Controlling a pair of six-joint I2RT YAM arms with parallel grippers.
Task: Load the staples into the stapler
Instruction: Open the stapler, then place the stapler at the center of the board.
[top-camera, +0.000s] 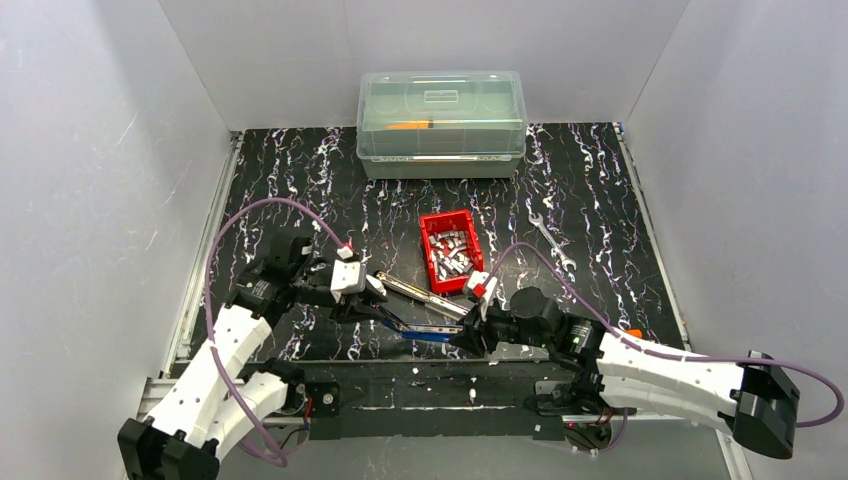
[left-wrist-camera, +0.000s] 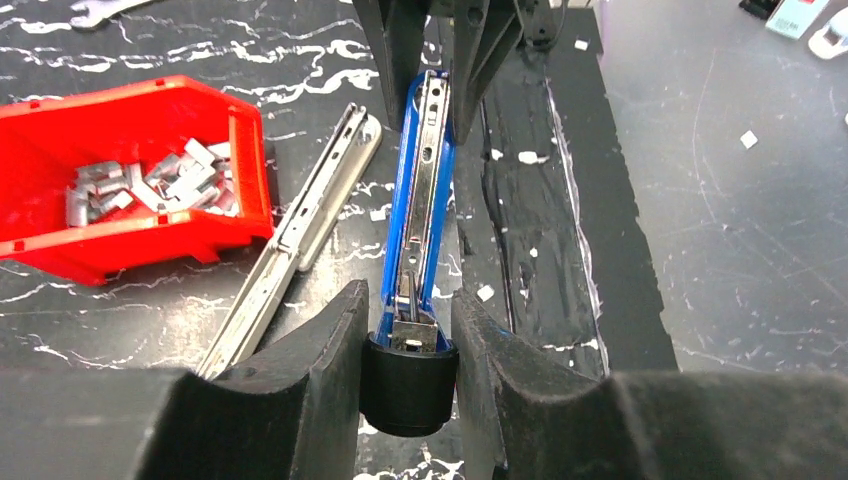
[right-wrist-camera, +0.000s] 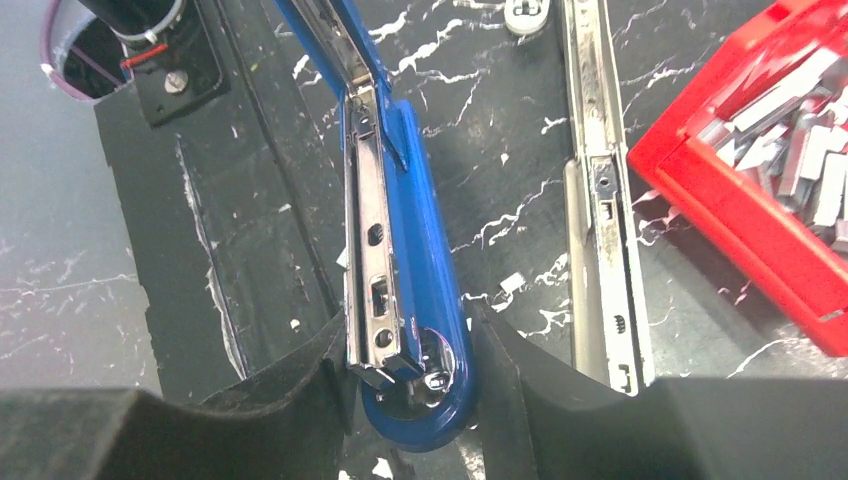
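Top view, stapler: the blue stapler (top-camera: 425, 329) is held up off the counter (top-camera: 300, 180) just ahead of the arm bases, its long axis running left to right.
Top view, fingers: the left gripper (top-camera: 378, 305) is at one end and the right gripper (top-camera: 465, 335) at the other.
Top view, staples: the staples (top-camera: 452, 252) lie loose in the red bin (top-camera: 427, 255), a little beyond the stapler and apart from it.
Top view, bystander: a silver rail (top-camera: 420, 295) lies between stapler and bin, roughly parallel; whether it joins the stapler cannot be told.
Left wrist, grip: the fingers (left-wrist-camera: 320, 370) are partly closed, pressing both sides of the stapler's black end cap.
Left wrist, heading: the blue body points straight away, metal channel facing up.
Right wrist, grip: the fingers (right-wrist-camera: 500, 360) are about half closed, hugging the rounded blue nose.
Right wrist, heading: the channel runs away towards the other arm; no staples show in it.
Step in hand: probably steadying the opened stapler; nothing loaded yet.
Next move: likely one gripper must release, take a strip from the bin, and lay it lengthwise in the channel while the other holds firm.
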